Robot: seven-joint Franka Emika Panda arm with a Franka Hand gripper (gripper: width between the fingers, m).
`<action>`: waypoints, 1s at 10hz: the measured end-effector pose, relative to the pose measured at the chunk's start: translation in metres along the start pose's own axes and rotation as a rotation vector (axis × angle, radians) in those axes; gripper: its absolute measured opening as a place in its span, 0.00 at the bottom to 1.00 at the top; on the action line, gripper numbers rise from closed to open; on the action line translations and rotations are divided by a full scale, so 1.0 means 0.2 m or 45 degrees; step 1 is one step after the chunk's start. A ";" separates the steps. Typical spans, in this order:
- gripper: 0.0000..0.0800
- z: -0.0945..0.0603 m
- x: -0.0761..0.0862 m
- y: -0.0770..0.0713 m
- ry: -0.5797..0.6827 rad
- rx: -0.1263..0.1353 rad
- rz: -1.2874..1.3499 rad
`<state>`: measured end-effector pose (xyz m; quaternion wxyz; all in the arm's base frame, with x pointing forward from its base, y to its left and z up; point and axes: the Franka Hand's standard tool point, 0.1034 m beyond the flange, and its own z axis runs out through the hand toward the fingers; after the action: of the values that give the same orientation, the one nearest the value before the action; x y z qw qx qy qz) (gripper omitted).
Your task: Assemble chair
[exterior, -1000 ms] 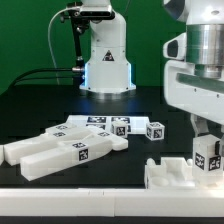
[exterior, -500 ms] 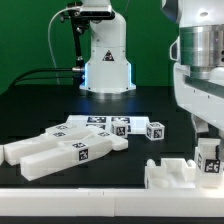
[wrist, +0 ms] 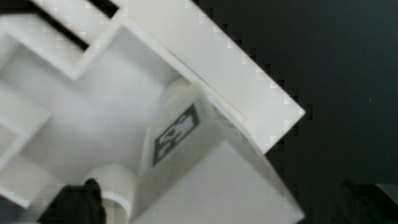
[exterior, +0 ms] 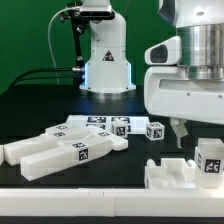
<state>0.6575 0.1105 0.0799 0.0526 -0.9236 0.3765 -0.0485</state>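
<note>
The chair is in loose white tagged pieces. Two long bars (exterior: 60,152) lie at the exterior view's left, with a flat slab (exterior: 88,124) and two small blocks (exterior: 120,127) (exterior: 155,130) behind them. One tagged piece (exterior: 209,160) stands upright at the far right, against a white bracket (exterior: 168,172). My gripper (exterior: 195,132) hangs just above that piece, clear of it. In the wrist view my gripper (wrist: 222,205) has its dark fingers (wrist: 75,200) wide apart, with the tagged piece (wrist: 187,135) below between them.
My own arm's white base (exterior: 105,62) stands at the back centre with black cables beside it. The table's white front edge (exterior: 80,197) runs along the bottom. The bracket sits close to that edge.
My gripper held the tagged piece beside the bracket, then let go. The piece now stands alone. The other parts have not moved.
</note>
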 end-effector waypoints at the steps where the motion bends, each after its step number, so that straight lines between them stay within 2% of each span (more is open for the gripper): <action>1: 0.81 0.00 0.00 0.00 0.000 0.000 -0.052; 2: 0.81 0.00 0.01 0.00 0.002 -0.003 -0.196; 3: 0.81 0.00 0.03 0.02 0.008 -0.012 -0.545; 4: 0.81 0.00 0.03 0.01 0.012 -0.007 -0.737; 5: 0.81 0.00 0.03 0.01 0.010 -0.005 -0.675; 7: 0.48 0.00 0.03 0.01 0.010 -0.004 -0.576; 8: 0.48 0.00 0.03 0.01 0.010 -0.003 -0.477; 9: 0.35 0.00 0.02 0.01 0.009 -0.001 -0.382; 10: 0.35 0.00 0.03 0.01 0.009 -0.001 -0.249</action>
<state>0.6592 0.1048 0.0789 0.0459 -0.9559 0.2847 -0.0564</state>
